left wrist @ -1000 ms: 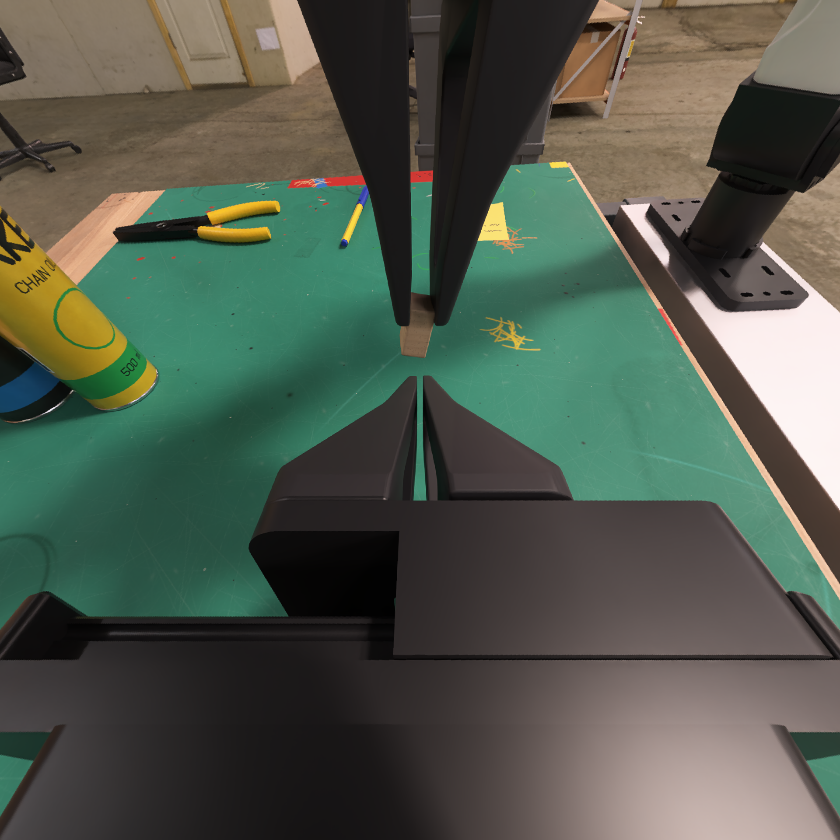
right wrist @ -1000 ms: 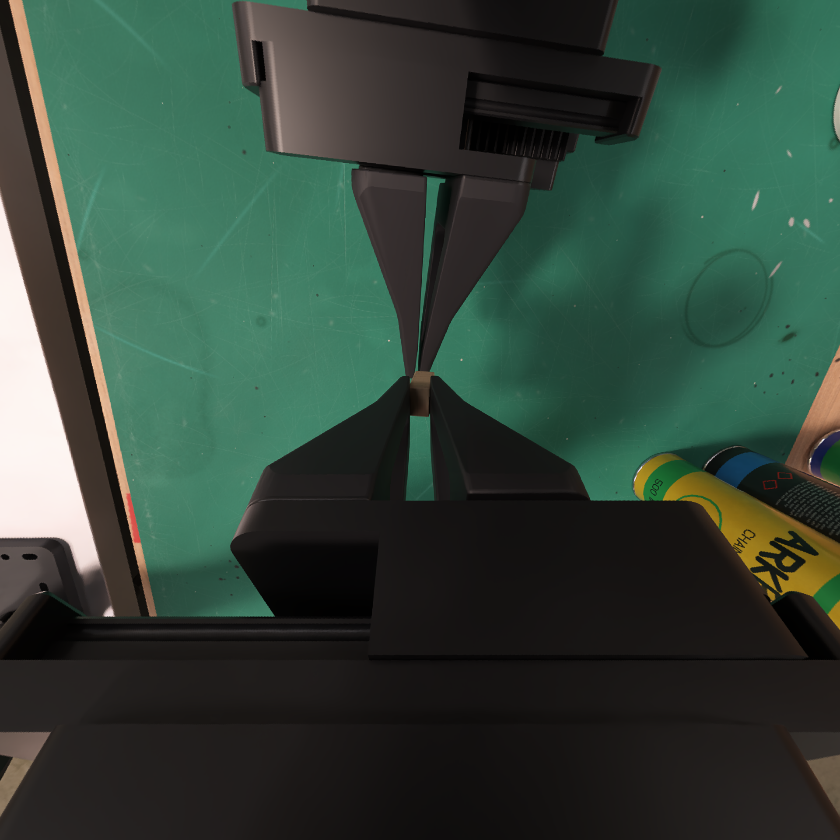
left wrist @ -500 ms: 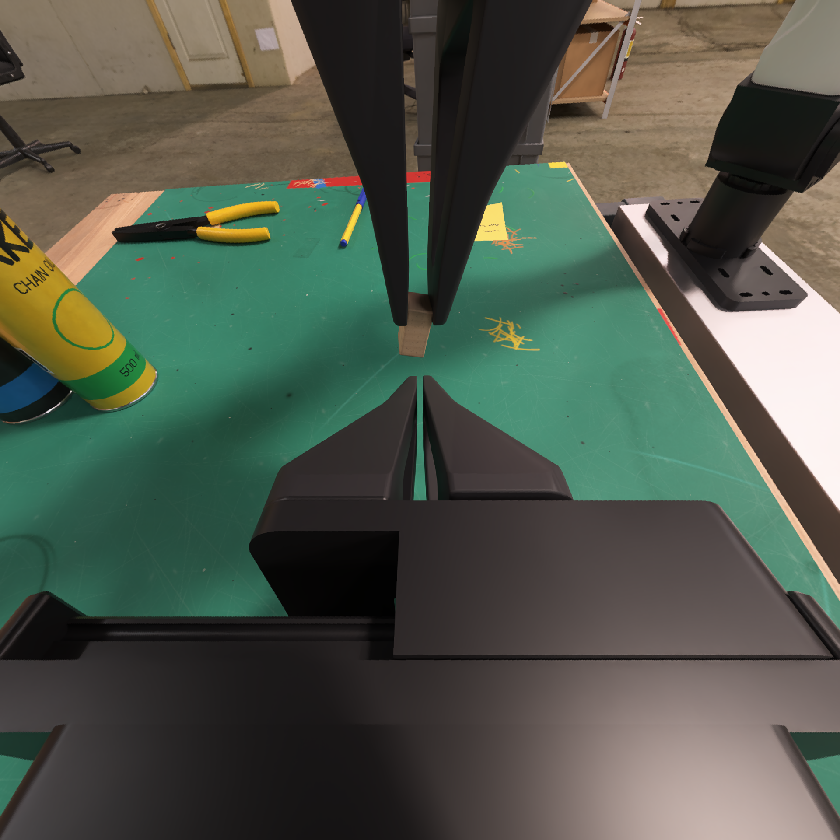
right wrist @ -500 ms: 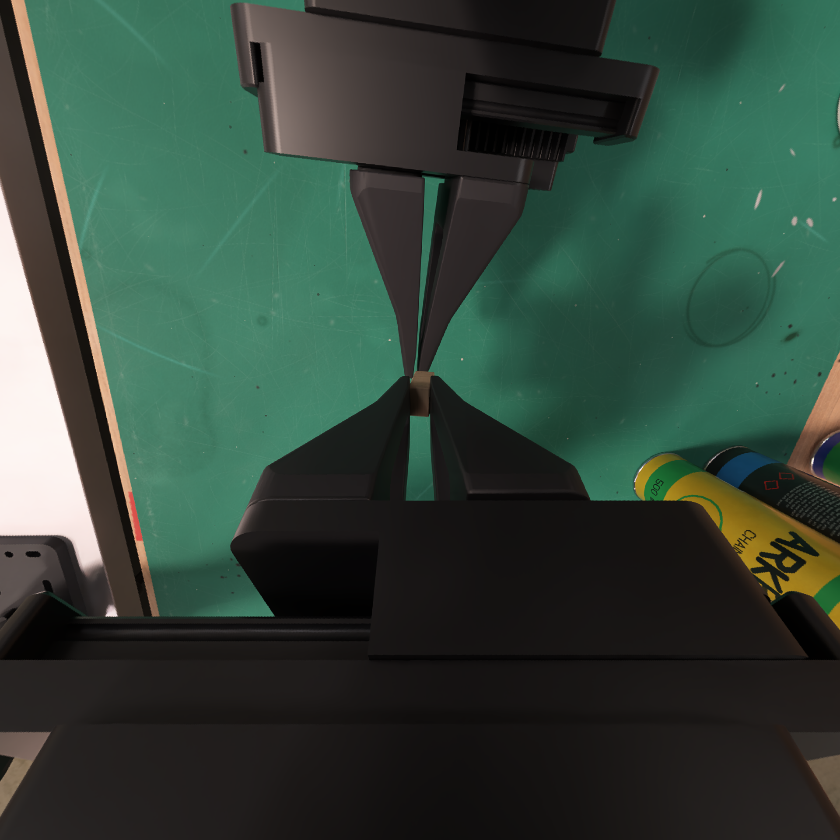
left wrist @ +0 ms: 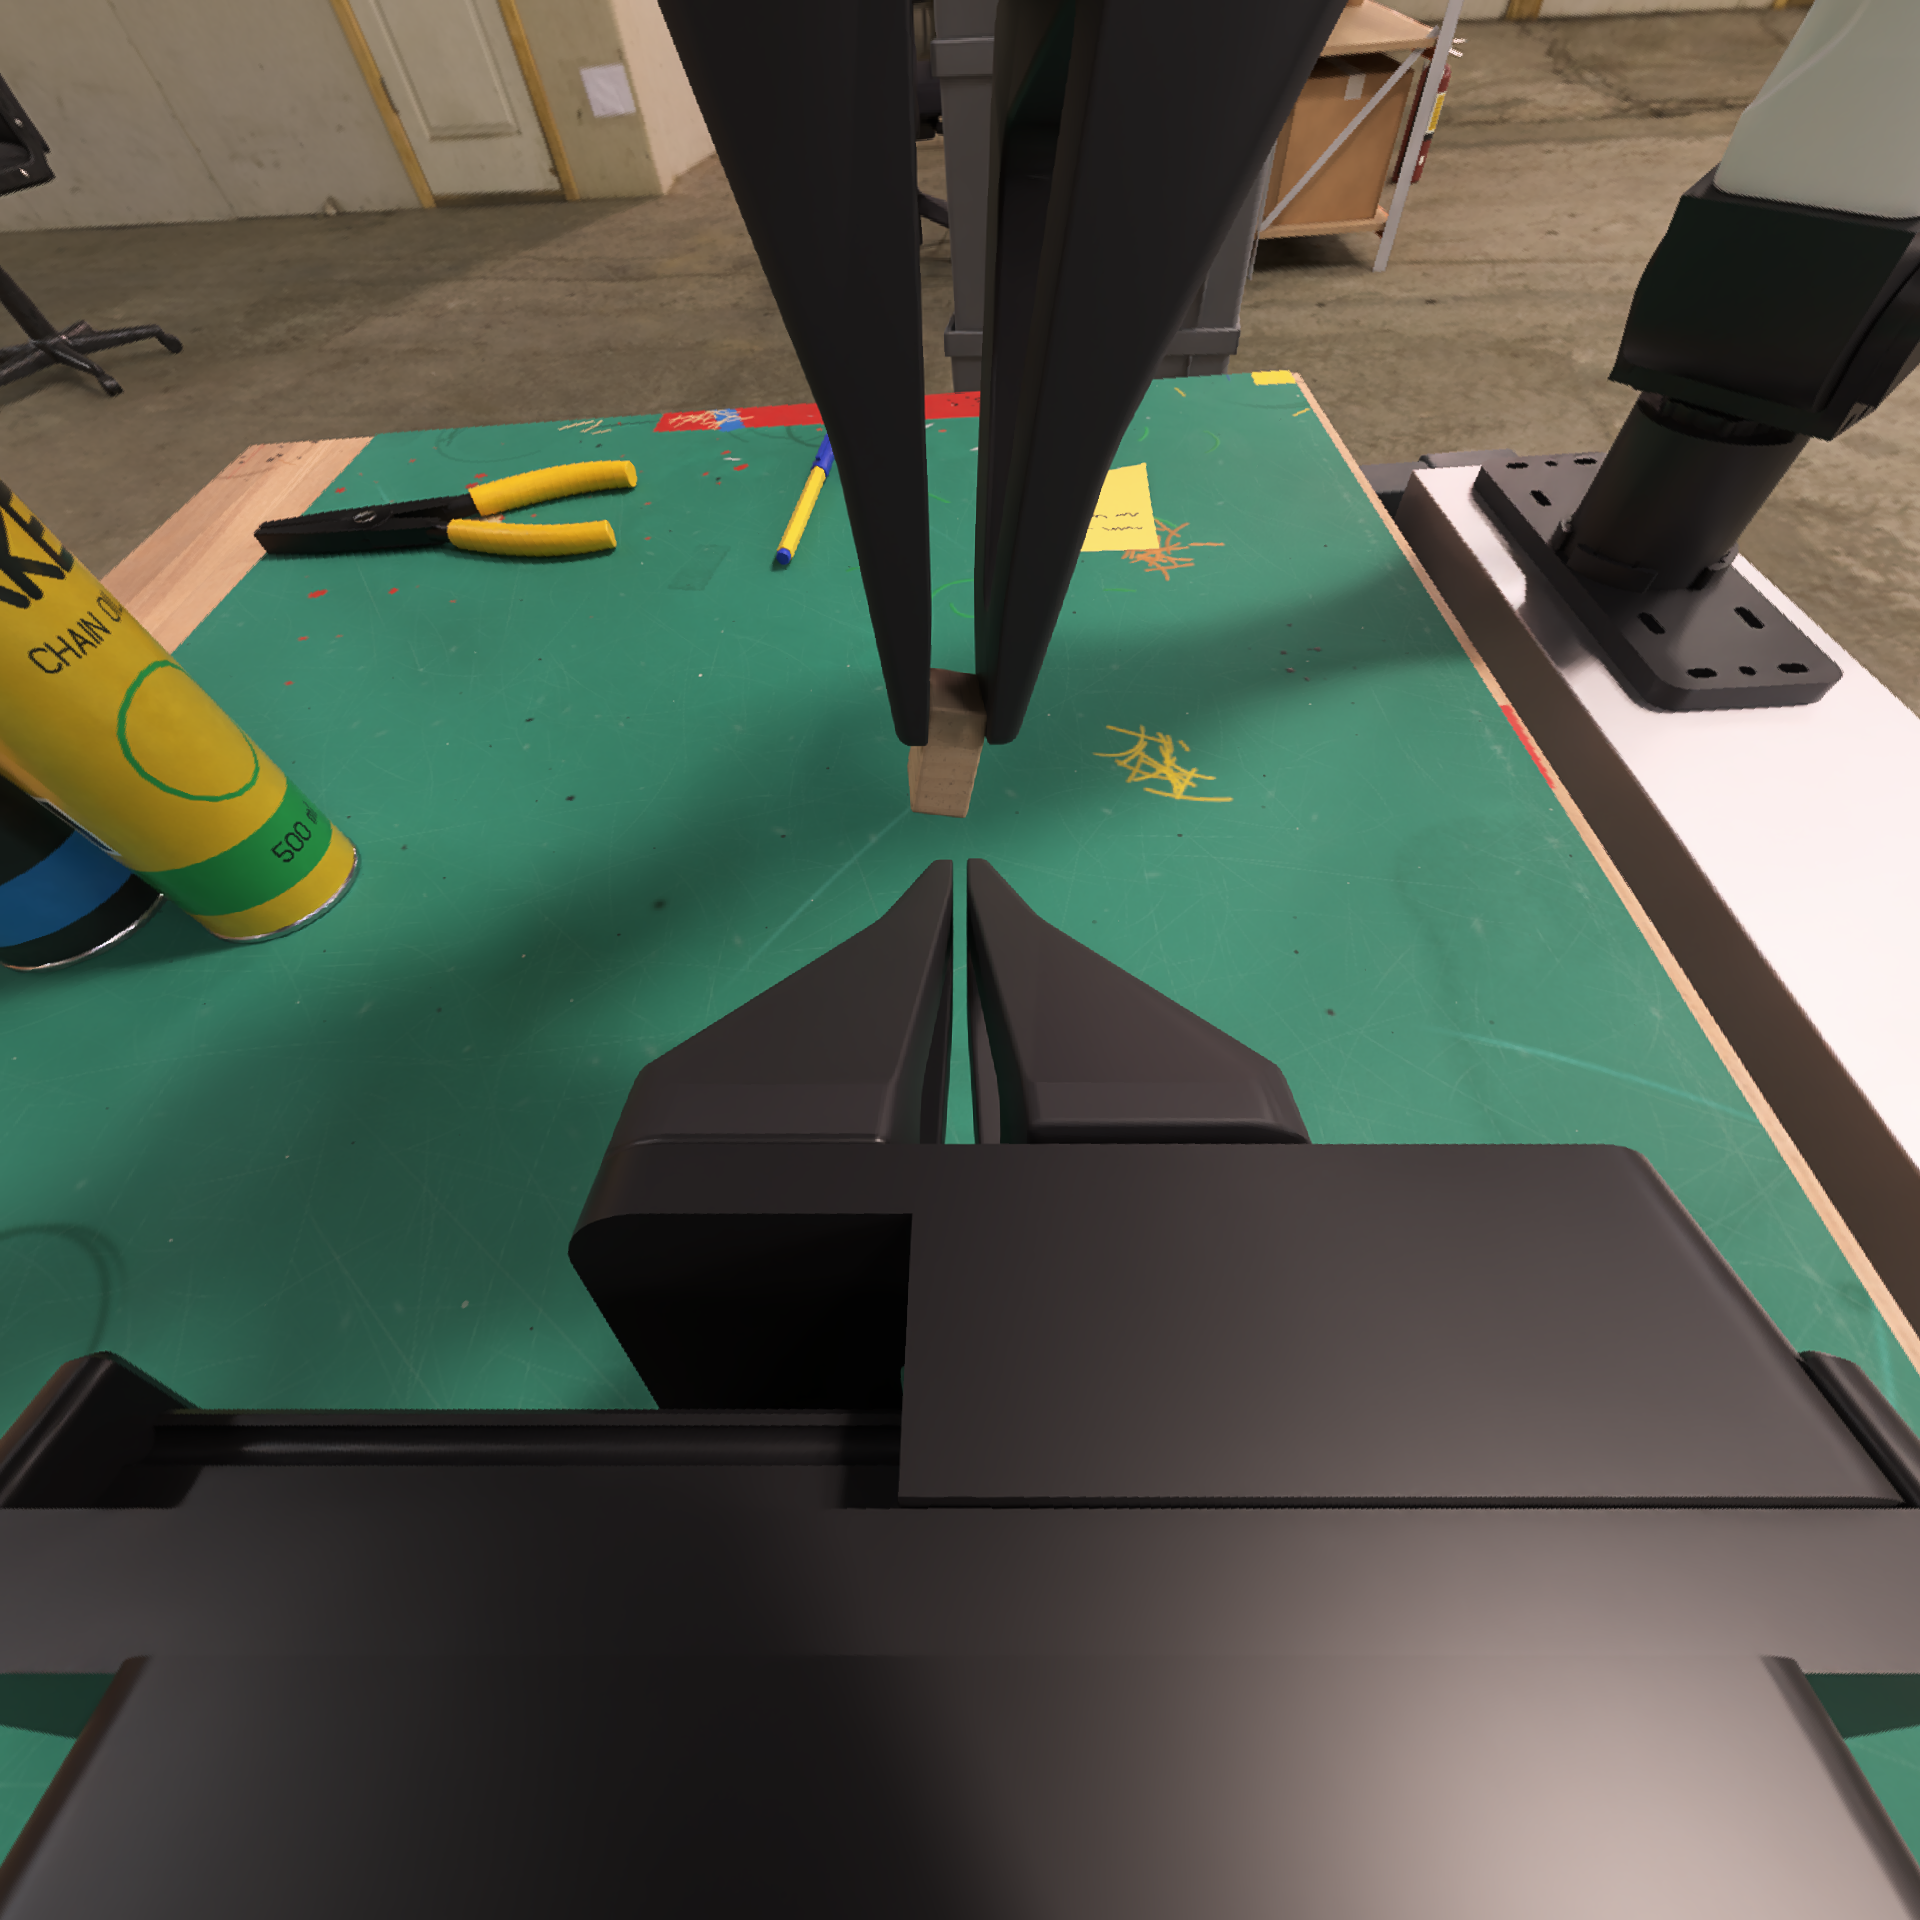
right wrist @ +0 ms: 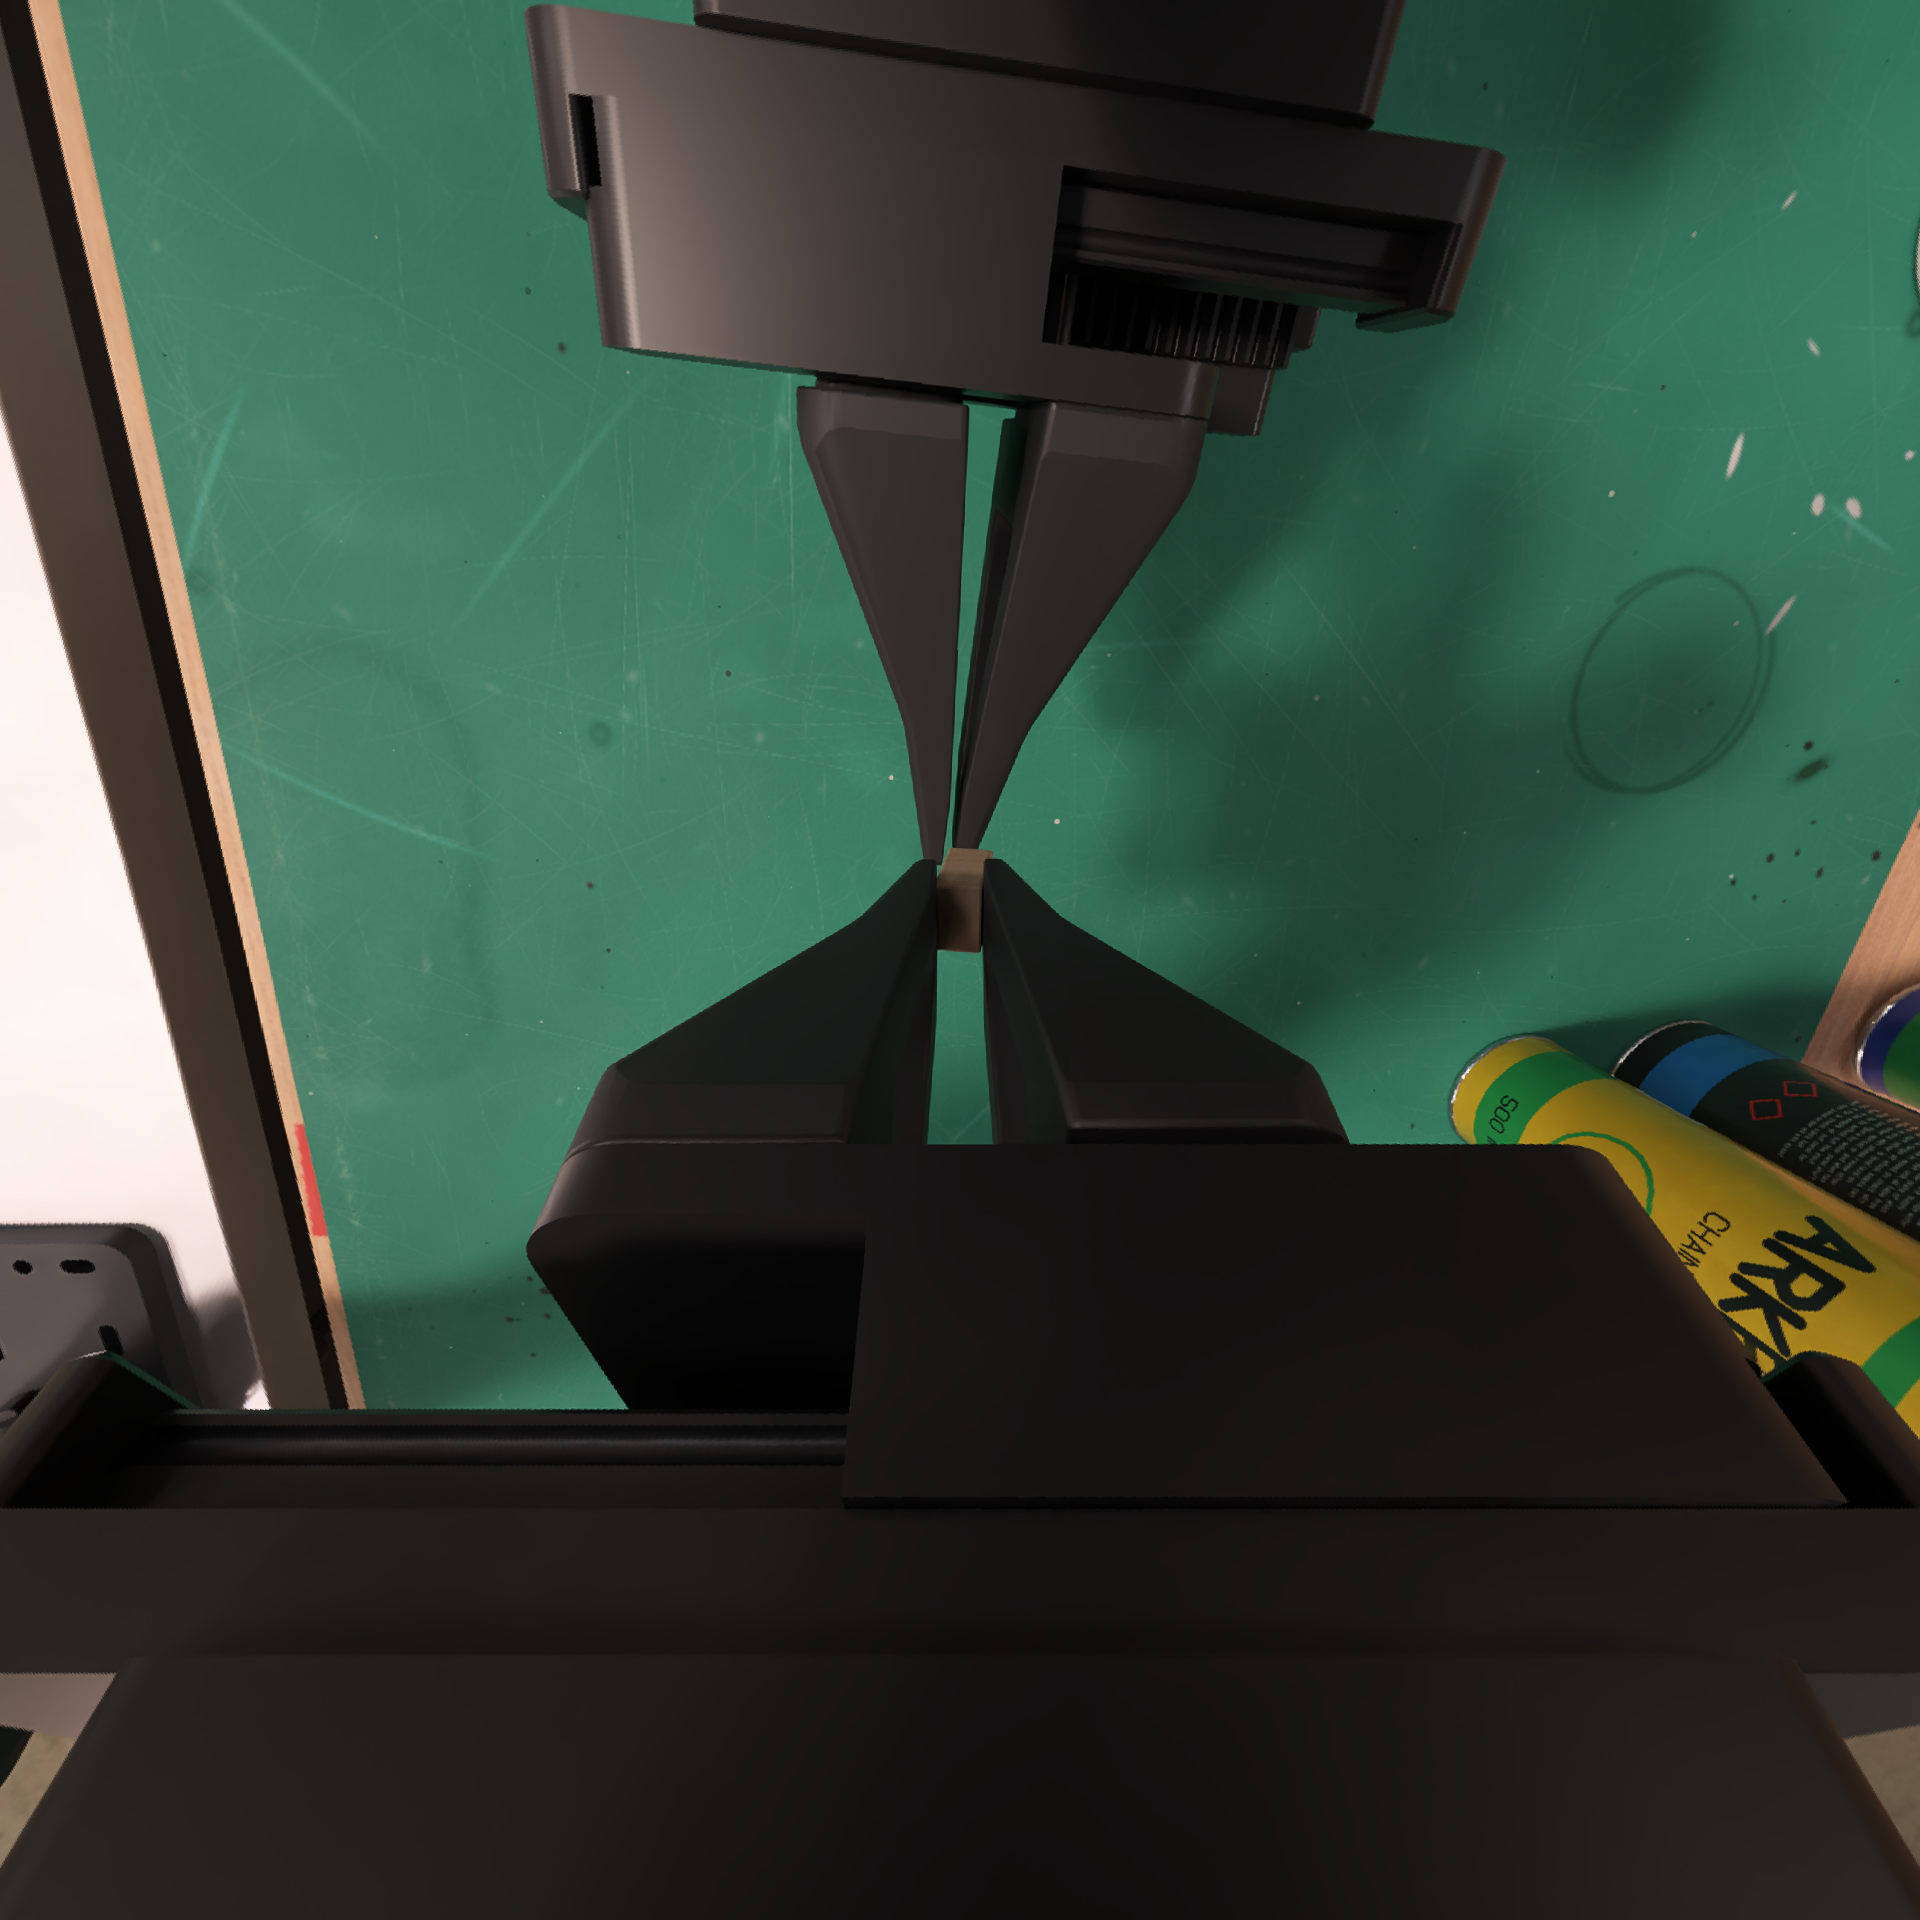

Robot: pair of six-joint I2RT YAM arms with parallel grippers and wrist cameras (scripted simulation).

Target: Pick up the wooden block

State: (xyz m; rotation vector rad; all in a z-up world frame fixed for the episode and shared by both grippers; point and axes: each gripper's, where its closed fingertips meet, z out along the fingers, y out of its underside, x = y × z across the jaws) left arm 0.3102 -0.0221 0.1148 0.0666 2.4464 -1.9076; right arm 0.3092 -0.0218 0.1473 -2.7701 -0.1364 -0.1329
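Note:
The small wooden block point(left wrist: 943, 774) is held upright between the fingers of my right gripper point(left wrist: 956, 732), which comes down from the top of the left wrist view. The block's lower end hangs below the fingertips, close to the green mat point(left wrist: 468, 1091); I cannot tell if it touches. In the right wrist view the right gripper point(right wrist: 958, 875) is shut on the block point(right wrist: 960, 927). My left gripper point(left wrist: 958, 868) is shut and empty, low over the mat, its tips just short of the block. It also shows in the right wrist view point(right wrist: 951, 840), tips almost at the block.
A yellow spray can point(left wrist: 177, 769) and a dark blue one point(left wrist: 62, 894) stand at the left. Yellow-handled pliers point(left wrist: 457, 520), a pen point(left wrist: 802, 509) and a yellow note point(left wrist: 1120, 509) lie at the far end. The right arm's base point(left wrist: 1652, 582) stands on a white surface right of the mat.
Almost nothing. The right gripper stays shut on the block; in its view the table edge and cans have crept slightly to the right. The left gripper has not moved.

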